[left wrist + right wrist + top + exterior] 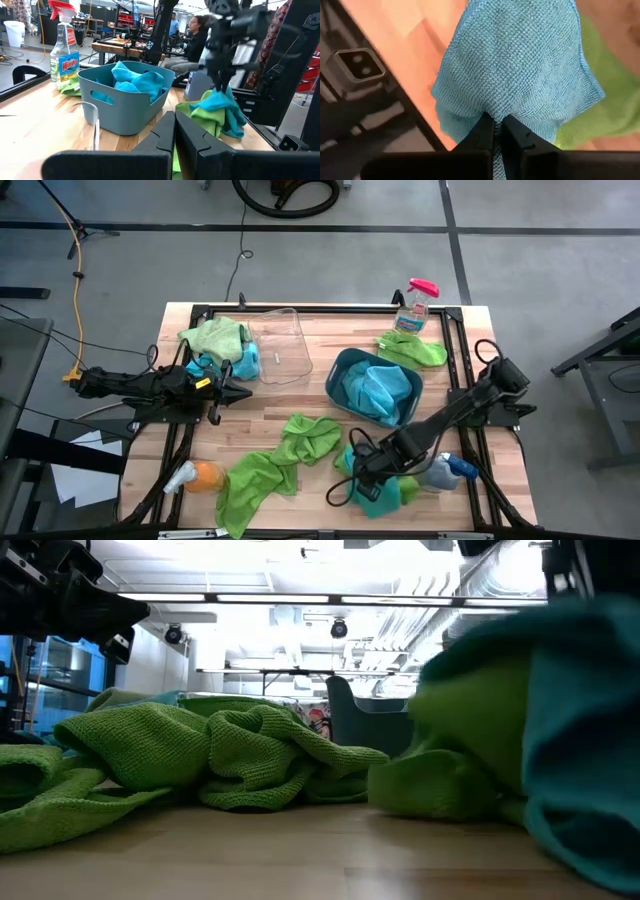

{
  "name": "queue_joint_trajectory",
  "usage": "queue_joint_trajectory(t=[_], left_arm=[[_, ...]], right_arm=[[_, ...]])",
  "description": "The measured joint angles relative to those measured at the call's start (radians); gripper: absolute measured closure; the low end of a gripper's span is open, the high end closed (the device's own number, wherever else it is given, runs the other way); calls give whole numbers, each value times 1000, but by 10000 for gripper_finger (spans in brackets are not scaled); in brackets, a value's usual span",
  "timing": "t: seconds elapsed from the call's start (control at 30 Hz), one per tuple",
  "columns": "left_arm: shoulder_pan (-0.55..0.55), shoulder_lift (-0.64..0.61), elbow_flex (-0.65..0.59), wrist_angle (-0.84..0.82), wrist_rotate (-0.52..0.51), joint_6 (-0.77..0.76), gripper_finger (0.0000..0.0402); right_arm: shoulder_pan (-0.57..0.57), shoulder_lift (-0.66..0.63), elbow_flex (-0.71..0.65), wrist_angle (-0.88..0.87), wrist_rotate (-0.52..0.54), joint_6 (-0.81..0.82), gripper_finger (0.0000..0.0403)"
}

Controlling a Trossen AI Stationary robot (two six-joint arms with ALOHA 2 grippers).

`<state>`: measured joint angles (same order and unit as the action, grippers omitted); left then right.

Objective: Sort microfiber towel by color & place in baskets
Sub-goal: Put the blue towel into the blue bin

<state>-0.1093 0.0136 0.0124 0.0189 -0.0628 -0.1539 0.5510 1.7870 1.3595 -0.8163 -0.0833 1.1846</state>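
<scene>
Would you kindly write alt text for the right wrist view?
The right gripper is shut on a blue microfiber towel, which hangs bunched over a light wooden tabletop. A green microfiber towel lies behind it.

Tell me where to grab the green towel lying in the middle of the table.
Pinch the raised, bunched folds at the green towel's upper end, coming straight down. That end humps off the wood and nothing stands over it, whereas its flat trailing part offers little to pinch.

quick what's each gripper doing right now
Left gripper: shut, holding nothing, beside the clear basket.
Right gripper: shut on the blue towel.
</scene>
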Motion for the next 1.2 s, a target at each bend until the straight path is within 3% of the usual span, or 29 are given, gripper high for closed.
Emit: queue_joint_trajectory(t=[0.23,0.5,0.67,0.87,1.07,1.2], left_arm=[[0,0,0,0,0,0,401],[0,0,0,0,0,0,401],[0,0,0,0,0,0,401],[0,0,0,0,0,0,401],[0,0,0,0,0,0,401],[0,0,0,0,0,0,401]], right_arm=[[-9,0,-112,65,26,72,351],[-14,0,-103,77,28,22,252],[-14,0,-103,53,19,30,230],[-14,0,-103,42,8,42,259],[-14,0,-103,32,4,38,385],[-14,-21,-101,27,-43,41,385]])
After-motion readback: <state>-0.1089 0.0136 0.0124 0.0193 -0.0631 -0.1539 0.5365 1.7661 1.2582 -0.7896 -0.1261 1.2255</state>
